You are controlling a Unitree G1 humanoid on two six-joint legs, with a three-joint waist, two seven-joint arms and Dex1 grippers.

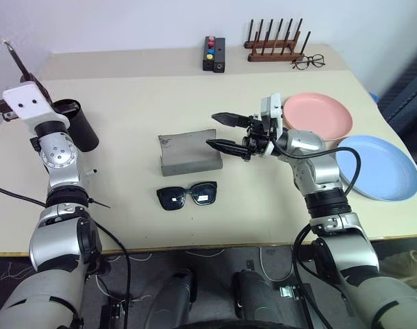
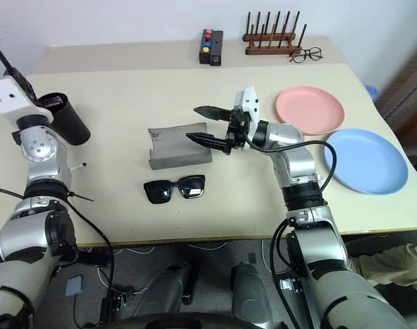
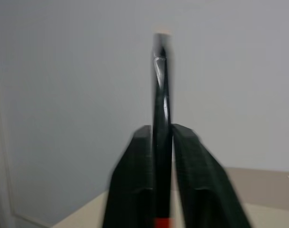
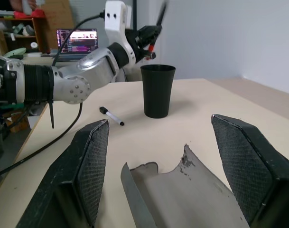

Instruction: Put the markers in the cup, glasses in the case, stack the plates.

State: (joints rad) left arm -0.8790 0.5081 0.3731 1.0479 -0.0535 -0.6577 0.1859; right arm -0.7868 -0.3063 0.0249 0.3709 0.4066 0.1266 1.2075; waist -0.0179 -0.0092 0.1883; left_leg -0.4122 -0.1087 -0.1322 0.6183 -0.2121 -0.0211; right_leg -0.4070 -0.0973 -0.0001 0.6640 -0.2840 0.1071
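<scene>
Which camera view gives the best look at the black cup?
The right wrist view: the cup stands there whole and upright, rim and base visible. In both eye views the left arm hides part of it.

Beige surface (image 1: pixel 126 116), a scatter of things on it.
At centre the open grey case (image 1: pixel 189 154), sunglasses (image 1: pixel 187 196) at six o'clock of it; black cup (image 1: pixel 80 125) and a white marker (image 4: pixel 111 116) towards nine; pink plate (image 1: pixel 318 115) and blue plate (image 1: pixel 379 166) towards three; button box (image 1: pixel 213 53), wooden rack (image 1: pixel 274 42) and spectacles (image 1: pixel 309 62) towards twelve.
</scene>
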